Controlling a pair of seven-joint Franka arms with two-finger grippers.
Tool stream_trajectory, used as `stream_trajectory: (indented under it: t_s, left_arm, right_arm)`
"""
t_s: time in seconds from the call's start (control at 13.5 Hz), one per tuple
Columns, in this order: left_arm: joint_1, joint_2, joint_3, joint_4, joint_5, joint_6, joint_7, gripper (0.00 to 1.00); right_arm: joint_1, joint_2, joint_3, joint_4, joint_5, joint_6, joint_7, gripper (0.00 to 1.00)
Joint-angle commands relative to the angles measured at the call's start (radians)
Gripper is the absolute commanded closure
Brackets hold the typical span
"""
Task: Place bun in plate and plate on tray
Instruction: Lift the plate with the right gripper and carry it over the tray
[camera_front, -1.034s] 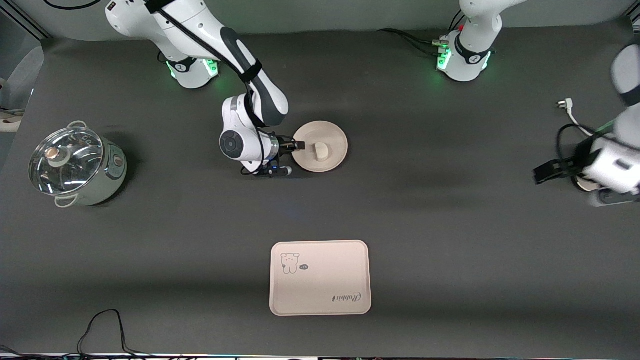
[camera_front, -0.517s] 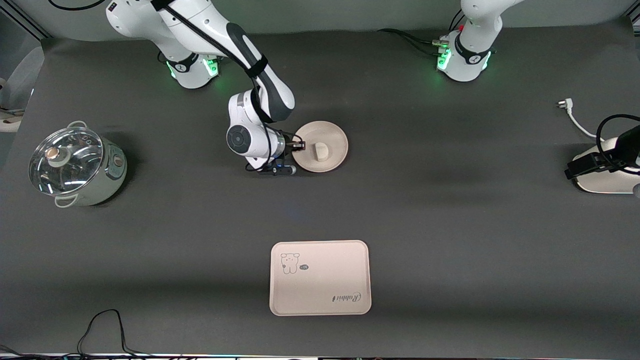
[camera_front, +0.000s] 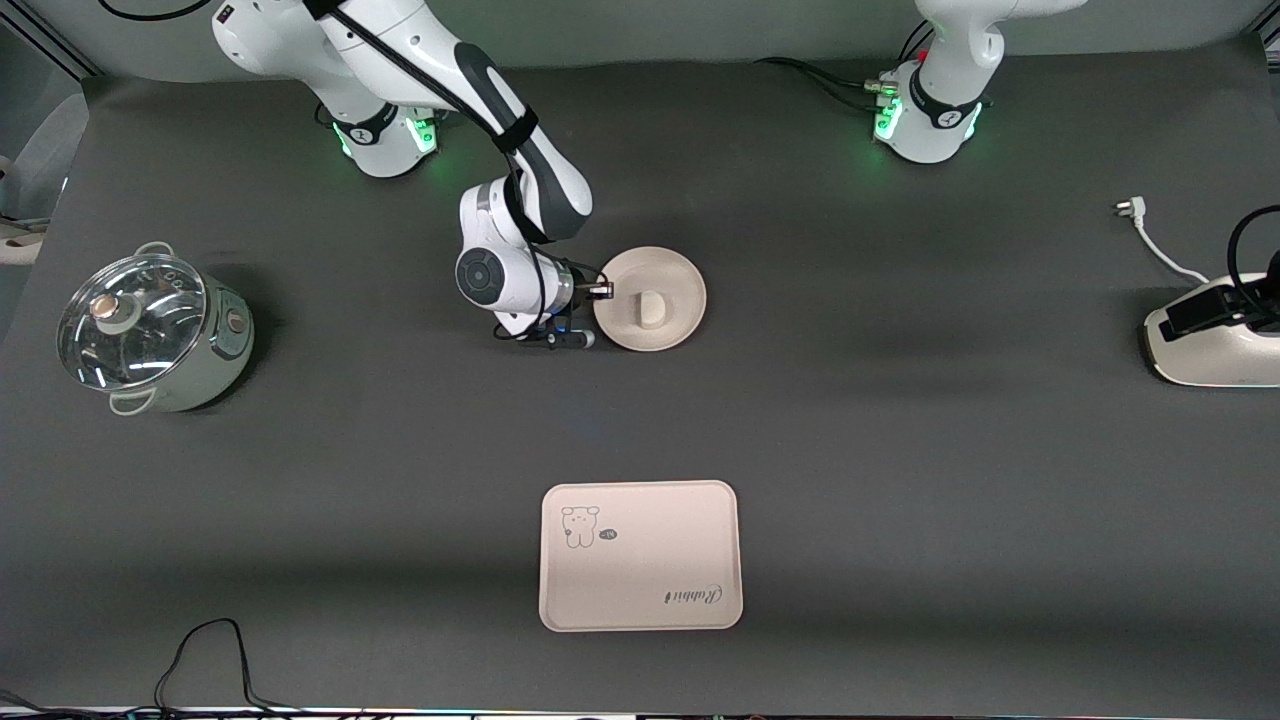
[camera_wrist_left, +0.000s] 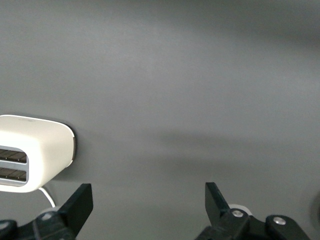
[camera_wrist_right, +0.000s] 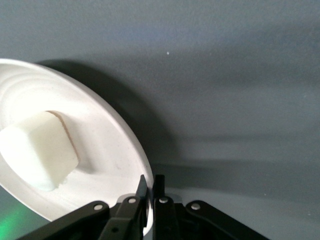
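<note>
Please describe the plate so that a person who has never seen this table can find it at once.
On the dark table, look near the robots' bases, farther from the front camera than the rectangular printed tray. The right gripper is shut on the rim of the plate. It is the only round cream dish, and it carries the bun.

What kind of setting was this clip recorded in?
Likely a robotics lab tabletop staged as a kitchen: a dark matte table, a glass-lidded pale green electric pot, a white toaster, and a cream rectangular printed tray.

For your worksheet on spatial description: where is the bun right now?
The bun lies on the plate, which the right gripper grips by its rim, farther from the camera than the tray.
</note>
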Motion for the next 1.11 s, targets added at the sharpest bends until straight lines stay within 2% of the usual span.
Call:
stream_trajectory:
  t_s: [0.0, 0.15, 0.37, 0.59, 0.66, 0.81, 1.03]
  left_arm:
    - [-0.034, -0.065, 0.022, -0.024, -0.013, -0.034, 0.013, 0.00]
    - [-0.046, -0.089, 0.009, -0.062, -0.010, -0.020, 0.013, 0.00]
    - [-0.048, -0.102, -0.017, -0.087, -0.010, -0.006, 0.013, 0.00]
    - [-0.057, -0.071, -0.029, -0.087, -0.010, 0.035, 0.000, 0.00]
    - [-0.057, -0.066, -0.031, -0.092, -0.010, 0.040, 0.006, 0.00]
    - [-0.059, -0.066, -0.032, -0.078, -0.013, 0.028, 0.000, 0.00]
    - [-0.059, -0.059, -0.035, -0.058, -0.026, 0.040, 0.013, 0.00]
  right_arm:
    - [-0.001, -0.036, -0.052, 0.012, 0.011, -0.064, 0.028, 1.00]
    - [0.001, -0.047, -0.097, 0.053, -0.005, -0.171, 0.025, 1.00]
    - [0.001, -0.064, -0.156, 0.120, -0.054, -0.263, 0.027, 1.00]
    - [0.002, -0.064, -0.242, 0.220, -0.064, -0.400, 0.027, 1.00]
    - [-0.001, -0.062, -0.264, 0.258, -0.093, -0.437, 0.025, 1.00]
    - [-0.021, -0.048, -0.285, 0.341, -0.111, -0.475, 0.031, 1.00]
    - [-0.088, -0.015, -0.285, 0.464, -0.102, -0.500, 0.050, 1.00]
